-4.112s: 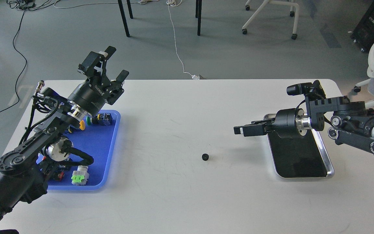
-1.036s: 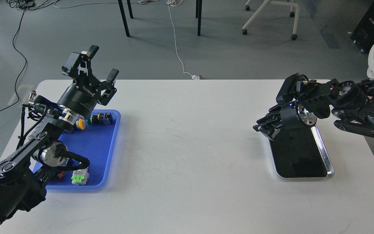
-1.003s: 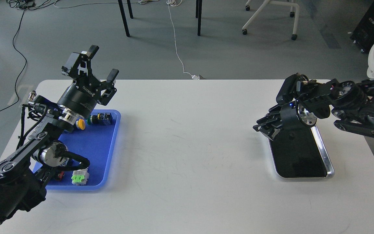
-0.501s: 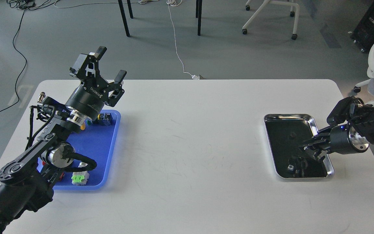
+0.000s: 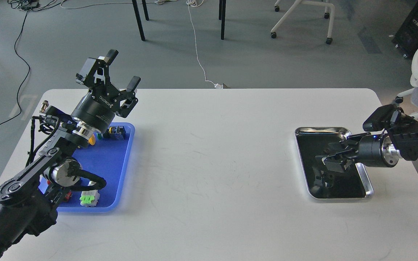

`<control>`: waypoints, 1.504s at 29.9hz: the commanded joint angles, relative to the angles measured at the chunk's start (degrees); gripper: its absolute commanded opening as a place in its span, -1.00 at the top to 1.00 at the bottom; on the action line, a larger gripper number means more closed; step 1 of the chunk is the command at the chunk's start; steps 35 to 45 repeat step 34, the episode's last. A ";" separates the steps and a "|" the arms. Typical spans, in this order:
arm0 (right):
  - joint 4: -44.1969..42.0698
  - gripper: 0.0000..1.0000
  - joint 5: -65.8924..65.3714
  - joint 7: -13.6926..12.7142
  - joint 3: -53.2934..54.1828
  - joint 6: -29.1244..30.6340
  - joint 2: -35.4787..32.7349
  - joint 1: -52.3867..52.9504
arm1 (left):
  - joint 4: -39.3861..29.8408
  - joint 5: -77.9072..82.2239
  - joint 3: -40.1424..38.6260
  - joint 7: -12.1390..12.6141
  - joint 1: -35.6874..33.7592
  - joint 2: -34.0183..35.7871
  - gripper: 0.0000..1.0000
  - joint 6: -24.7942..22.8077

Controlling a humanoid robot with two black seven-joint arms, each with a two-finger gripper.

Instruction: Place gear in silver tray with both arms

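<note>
Silver tray (image 5: 362, 183): right side of white table (image 5: 209, 152). Right gripper (image 5: 328, 158): over tray, finger state indiscernible. Gear: not discernible. Left gripper (image 5: 121, 71): fingers spread, empty, above blue tray (image 5: 120, 170).

One white table (image 5: 209, 152) carries two trays: one silver tray (image 5: 365, 181) and one blue tray (image 5: 122, 170). Two black arms reach in, the left arm (image 5: 67, 145) and the right arm (image 5: 397, 150). Several small parts lie in the blue tray; their exact number cannot be told.
</note>
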 commanded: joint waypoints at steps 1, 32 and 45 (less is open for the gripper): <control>0.46 -0.94 10.72 0.01 9.97 0.23 -1.44 -2.13 | -0.01 0.00 0.03 -0.01 0.13 0.06 -0.96 0.00; 1.42 -0.98 76.68 0.01 49.55 0.49 17.10 -31.22 | -0.37 1.05 0.99 -0.01 5.58 -5.56 -0.96 6.15; 2.47 -0.98 76.59 0.01 49.55 0.49 17.11 -32.28 | -0.54 1.05 0.91 -0.01 6.02 -5.65 -0.96 6.07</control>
